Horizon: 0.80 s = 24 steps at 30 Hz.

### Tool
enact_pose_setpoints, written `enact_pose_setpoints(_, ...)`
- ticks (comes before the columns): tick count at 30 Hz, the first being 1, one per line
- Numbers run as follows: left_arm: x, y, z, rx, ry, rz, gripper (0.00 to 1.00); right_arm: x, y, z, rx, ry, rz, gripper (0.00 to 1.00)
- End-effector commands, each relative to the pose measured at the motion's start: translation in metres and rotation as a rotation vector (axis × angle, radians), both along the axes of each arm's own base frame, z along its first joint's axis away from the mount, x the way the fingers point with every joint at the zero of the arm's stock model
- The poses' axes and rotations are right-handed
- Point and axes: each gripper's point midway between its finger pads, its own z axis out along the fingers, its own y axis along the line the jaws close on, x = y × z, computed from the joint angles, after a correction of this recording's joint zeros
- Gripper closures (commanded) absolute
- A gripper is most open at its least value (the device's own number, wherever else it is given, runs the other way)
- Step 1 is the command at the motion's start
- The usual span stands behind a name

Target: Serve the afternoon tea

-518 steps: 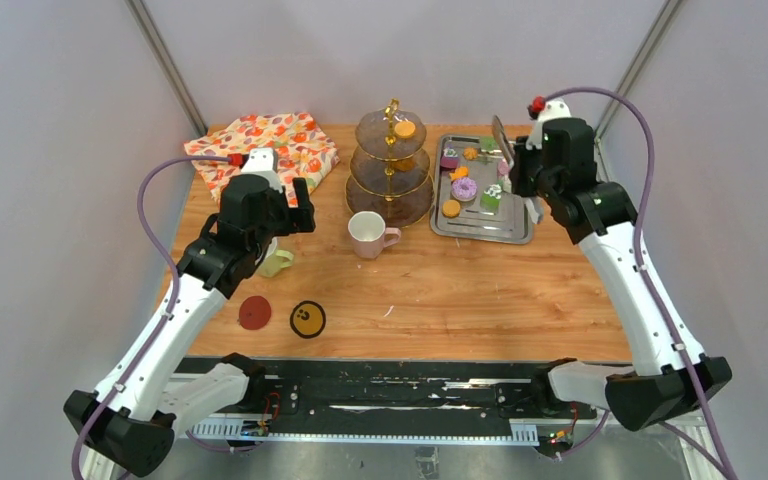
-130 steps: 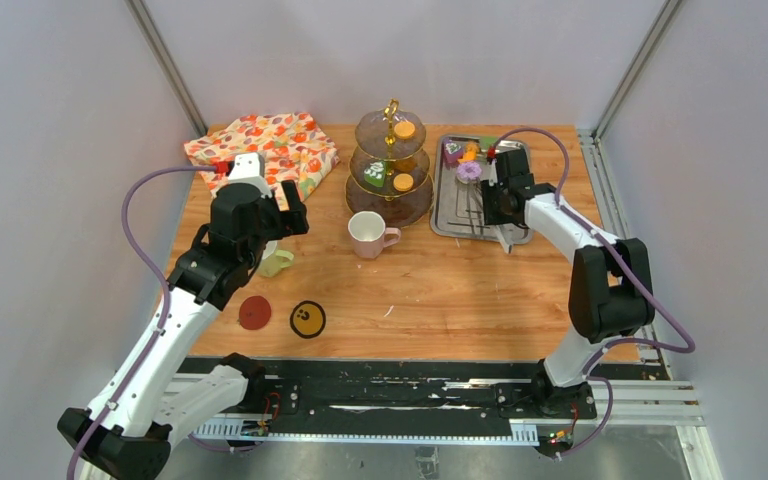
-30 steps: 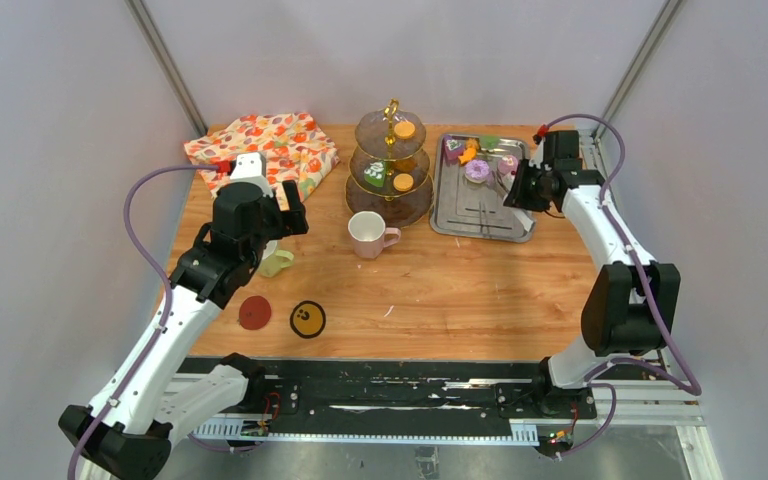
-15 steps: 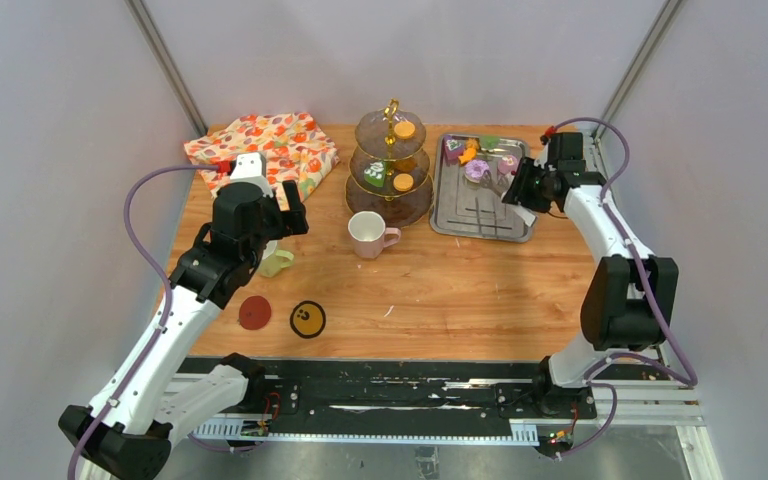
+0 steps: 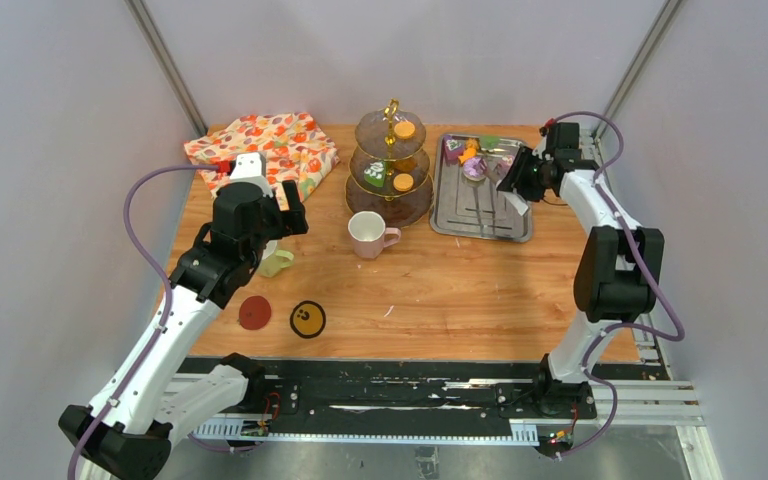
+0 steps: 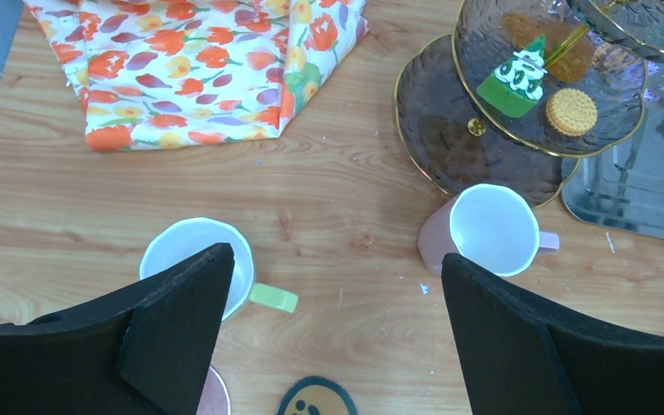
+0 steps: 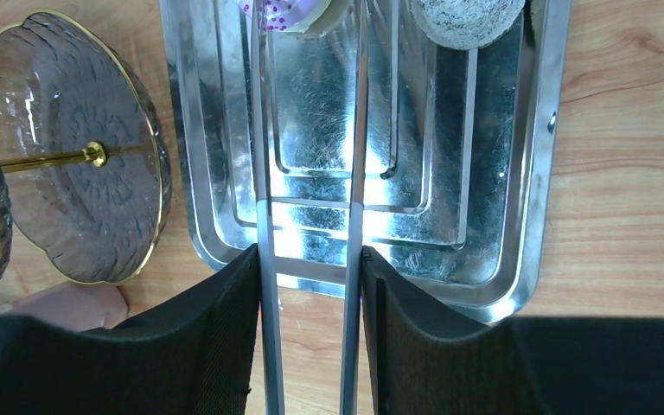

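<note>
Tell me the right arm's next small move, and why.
Probably squeeze the right gripper a little tighter, so the tongs it holds pinch the purple doughnut. In the right wrist view the doughnut sits between the two blades on the steel tray, with the blades spread. Once pinched, it could be lifted toward the stand.

Bright, even, diffuse light from overhead in all three views; shadows on the wooden table (image 5: 460, 280) faint and soft-edged; strong white glare on the steel tray (image 7: 311, 173) and tongs (image 7: 264, 173); left gripper (image 6: 335, 257) renders near-black, no surface detail; top view sharp throughout.
</note>
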Motion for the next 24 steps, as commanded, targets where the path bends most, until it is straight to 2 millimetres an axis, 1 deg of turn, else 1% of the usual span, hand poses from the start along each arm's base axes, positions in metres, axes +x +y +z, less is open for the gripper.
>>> enact_pose_setpoints(1, 0.004, 0.0, 0.005, 0.008, -0.023, 0.006, 0.05, 0.012, -0.005, 0.016, 0.053, -0.049, -0.023, 0.57)
enact_pose_setpoints(4, 0.006, -0.001, 0.003, 0.009, -0.021, 0.005, 0.05, 0.013, -0.007, 0.015, 0.054, -0.057, -0.033, 0.56)
enact_pose_setpoints(9, 0.008, -0.003, 0.002, 0.005, -0.017, -0.002, 0.05, 0.017, -0.007, 0.004, 0.098, -0.026, -0.03, 0.56)
enact_pose_setpoints(13, 0.008, -0.003, 0.001, 0.006, -0.016, -0.002, 0.05, 0.018, -0.001, -0.005, 0.153, -0.003, -0.017, 0.57)
enact_pose_setpoints(18, 0.007, -0.002, 0.002, 0.007, -0.018, 0.003, 0.05, 0.019, 0.0, -0.003, 0.167, -0.014, -0.012, 0.61)
enact_pose_setpoints(19, 0.006, -0.001, 0.002, 0.009, -0.02, 0.005, 0.05, 0.019, 0.001, -0.002, 0.17, -0.016, -0.011, 0.63)
enact_pose_setpoints(21, 0.006, -0.001, 0.002, 0.009, -0.02, 0.007, 0.05, 0.019, 0.002, 0.0, 0.175, -0.023, -0.005, 0.73)
enact_pose_setpoints(24, 0.005, 0.0, 0.003, 0.009, -0.022, 0.01, 0.05, 0.016, 0.003, 0.005, 0.176, -0.031, -0.004, 0.92)
